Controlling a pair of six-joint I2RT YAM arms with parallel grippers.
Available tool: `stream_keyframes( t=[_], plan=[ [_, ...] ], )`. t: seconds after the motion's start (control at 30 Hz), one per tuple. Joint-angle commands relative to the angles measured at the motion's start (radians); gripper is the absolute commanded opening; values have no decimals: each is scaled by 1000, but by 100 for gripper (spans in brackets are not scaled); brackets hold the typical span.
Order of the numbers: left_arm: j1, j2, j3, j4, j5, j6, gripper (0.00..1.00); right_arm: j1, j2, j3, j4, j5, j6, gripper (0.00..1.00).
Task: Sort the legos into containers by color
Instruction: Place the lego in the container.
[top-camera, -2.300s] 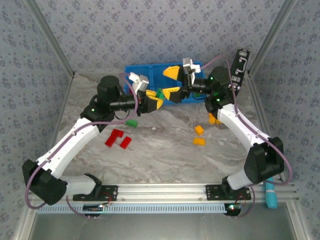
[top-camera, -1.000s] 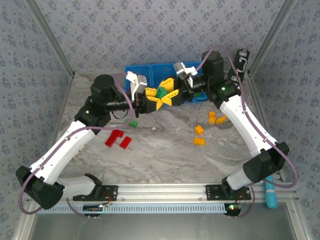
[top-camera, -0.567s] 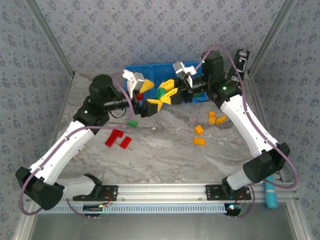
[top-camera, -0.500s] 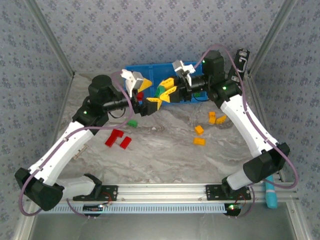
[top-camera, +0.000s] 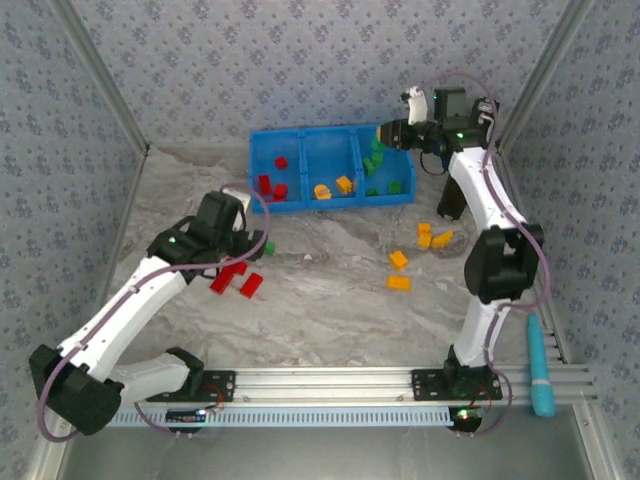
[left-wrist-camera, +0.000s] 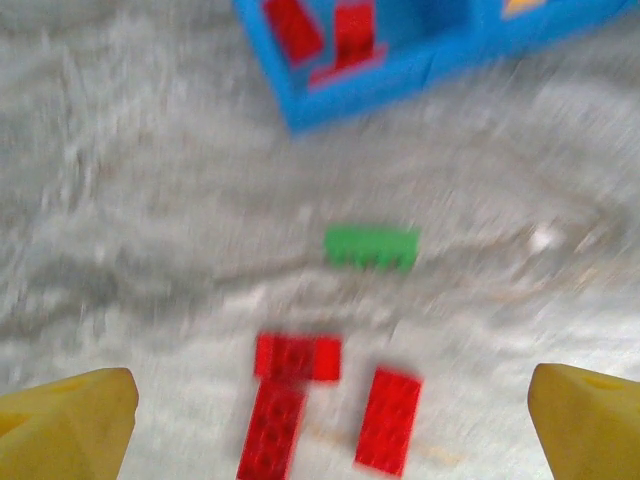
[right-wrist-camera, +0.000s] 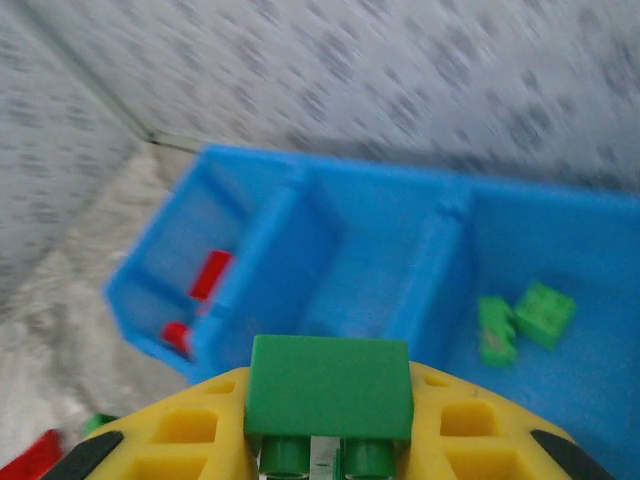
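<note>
My right gripper (top-camera: 384, 135) is shut on a green lego (right-wrist-camera: 330, 388), which sits between its yellow fingers (right-wrist-camera: 180, 432) above the blue bin (top-camera: 300, 199). The bin's right container (right-wrist-camera: 580, 260) has green legos (right-wrist-camera: 525, 318) in it. Orange-yellow ones (top-camera: 333, 187) lie in the middle container and red ones (top-camera: 272, 185) in the left. My left gripper (top-camera: 252, 243) hangs open with nothing between its fingers (left-wrist-camera: 65, 425). It is over three red legos (left-wrist-camera: 290, 400) (left-wrist-camera: 388, 420), and a loose green lego (left-wrist-camera: 371, 247) lies just beyond them.
Several orange-yellow legos (top-camera: 399, 260) lie loose on the marble tabletop at the right. A black upright case (top-camera: 484, 118) stands at the back right corner behind my right arm. A teal object (top-camera: 540, 372) lies across the rail at the front right.
Both grippers met at a green lego in front of the bin. The left one opened and drew back over the red legos. The right one carried the green lego up over the bin.
</note>
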Motion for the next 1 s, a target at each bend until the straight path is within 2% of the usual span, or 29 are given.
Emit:
stream_keyframes(
  t=[0.0, 0.1, 0.17, 0.33, 0.43, 0.63, 0.83, 0.97],
  plan=[
    [-2, 22, -39, -45, -82, -9, 100, 2, 122, 153, -137, 88, -24, 17],
    [-4, 69, -46, -73, -114, 30, 100, -8, 265, 347, -298, 134, -87, 17],
    [0, 91, -65, -72, -136, 49, 100, -8, 324, 420, -343, 152, -101, 17],
    [29, 129, -122, -7, -119, 55, 100, 4, 392, 451, -365, 220, -103, 19],
    [38, 165, -138, 34, -100, 68, 100, 5, 413, 448, -372, 230, -112, 24],
    [81, 264, -154, 53, -75, 64, 97, 8, 401, 414, -359, 205, -128, 42],
    [134, 296, -185, 106, -66, 60, 91, -23, 361, 411, -369, 66, -136, 57],
    [174, 307, -187, 115, -32, 100, 90, -34, 334, 411, -363, 13, -125, 60]
  ],
)
